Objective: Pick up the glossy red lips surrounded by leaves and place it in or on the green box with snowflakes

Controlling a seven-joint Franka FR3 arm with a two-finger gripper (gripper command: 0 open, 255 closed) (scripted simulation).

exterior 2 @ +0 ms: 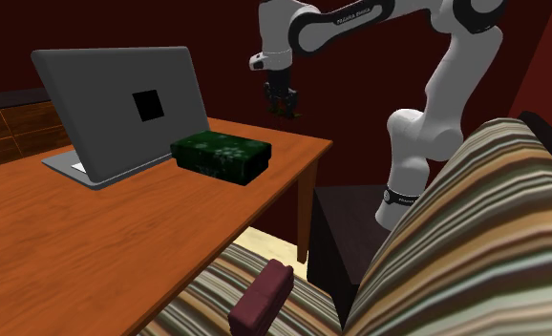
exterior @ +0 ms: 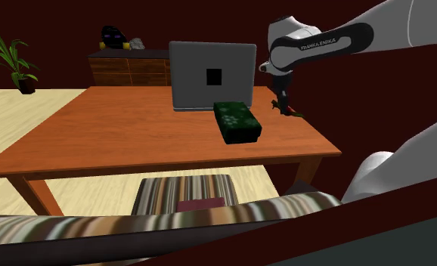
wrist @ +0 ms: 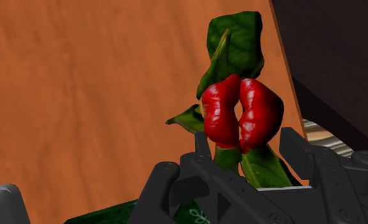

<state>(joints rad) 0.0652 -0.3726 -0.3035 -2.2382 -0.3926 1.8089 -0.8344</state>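
**ITEM:** red lips w/ leaves [wrist: 240, 114]. Glossy red, dark green leaves above & below.
**LOC:** in the claw [wrist: 246, 147], clear of the surface [exterior: 119, 128], over its far corner at the shoulder view's right.
**CLAW:** closed on the piece. Fingers clamp the lower leaves/stem and the lips jut out past the tips.

**TARGET:** green box [exterior: 237, 121]. Dark green w/ pale snowflake print. Top looks flat & closed, so "on" rather than "in". It lies on the surface near the claw, lower and toward the shoulder view's left of it.

**STEP (est.):** carry to box, then set down. Pick looks done, place not yet, so approx. halfway.

**HOW TO:**
- Hold height until above the box; the sideways travel is short.
- Centre over the top. The piece is uneven w/ leaves sticking out, so prob. tips or slides off if dropped near an edge.
- Lower till the leaves nearly touch, then release.
- Grip seems to be on thin leaf, so move slow w/ no wrist twist.

**NEARBY:**
- Grey laptop [exterior: 212, 75]: open, lid upright, just behind the box. Main obstacle, so come in from the claw's side, not over the screen.
- Dresser [exterior: 130, 69] and potted plant [exterior: 14, 60]: well apart, no issue.
- Striped sofa [exterior 2: 456, 248] and maroon cushion [exterior 2: 262, 298]: below the surface edge, out of the path.
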